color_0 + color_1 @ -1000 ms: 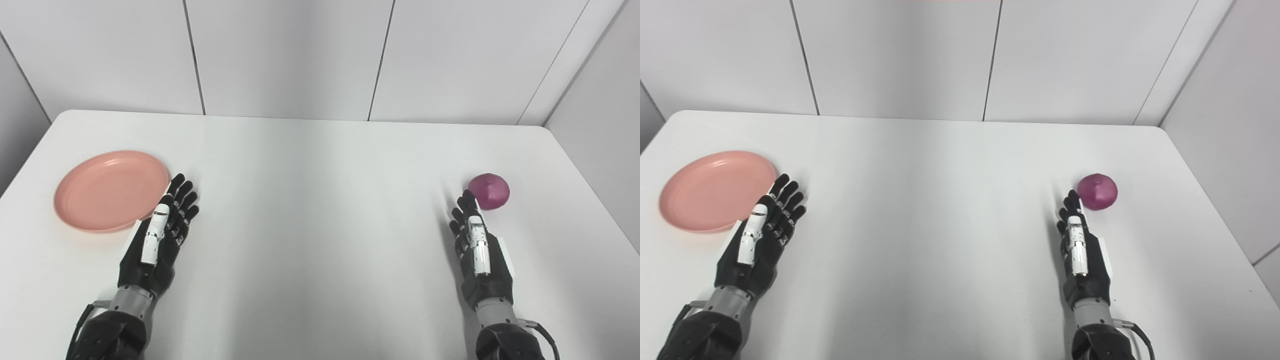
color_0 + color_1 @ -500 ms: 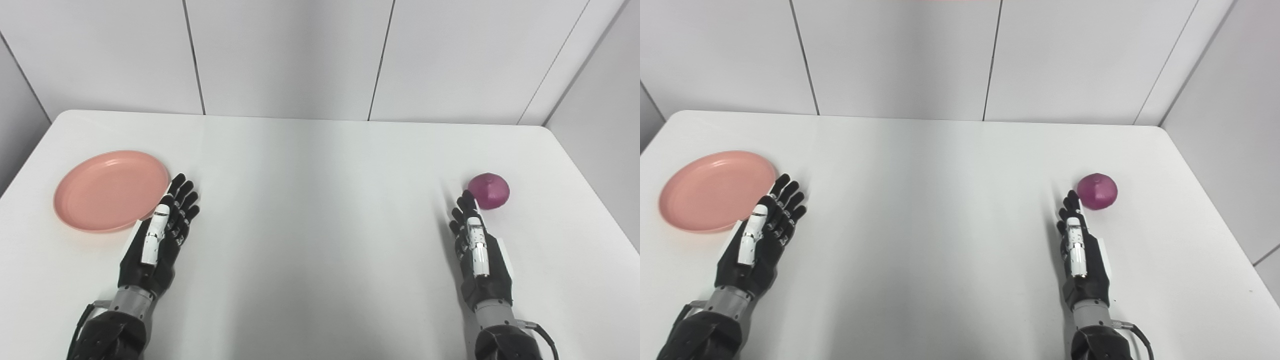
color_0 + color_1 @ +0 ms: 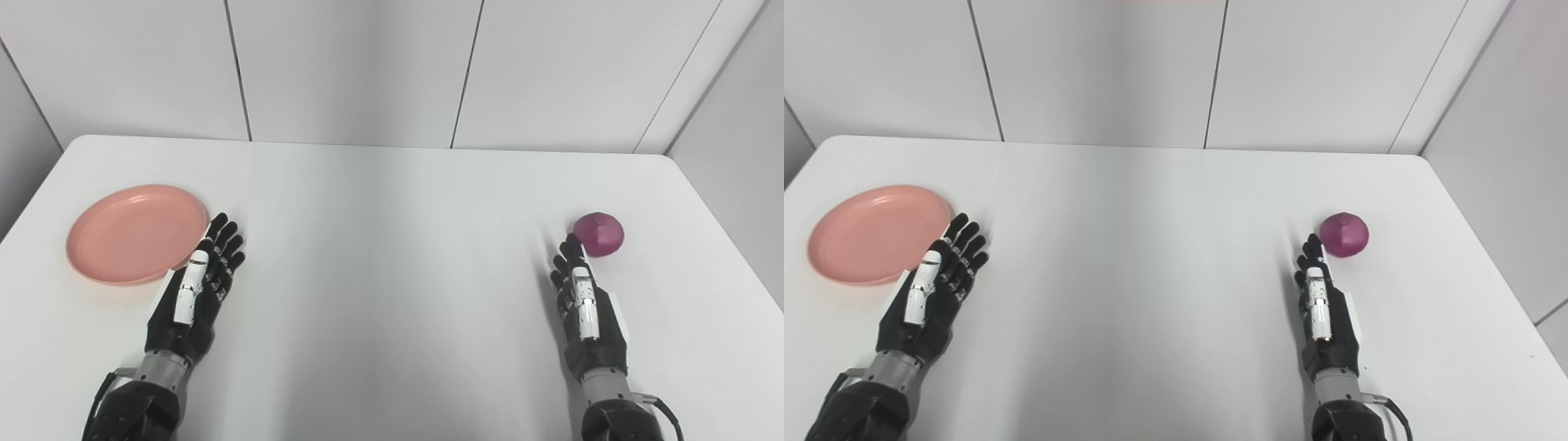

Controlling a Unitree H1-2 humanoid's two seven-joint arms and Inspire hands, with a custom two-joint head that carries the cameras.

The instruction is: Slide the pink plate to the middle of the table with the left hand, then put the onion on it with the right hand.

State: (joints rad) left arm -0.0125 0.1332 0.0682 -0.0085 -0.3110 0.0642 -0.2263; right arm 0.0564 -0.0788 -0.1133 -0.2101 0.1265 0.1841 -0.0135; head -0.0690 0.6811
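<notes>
Left eye view: plate lies far left on the table, with the left hand flat, fingers spread, empty, just beside its rim. Right eye view: onion sits far right, just beyond the equally slack, empty right hand; no writing shows in either.
</notes>
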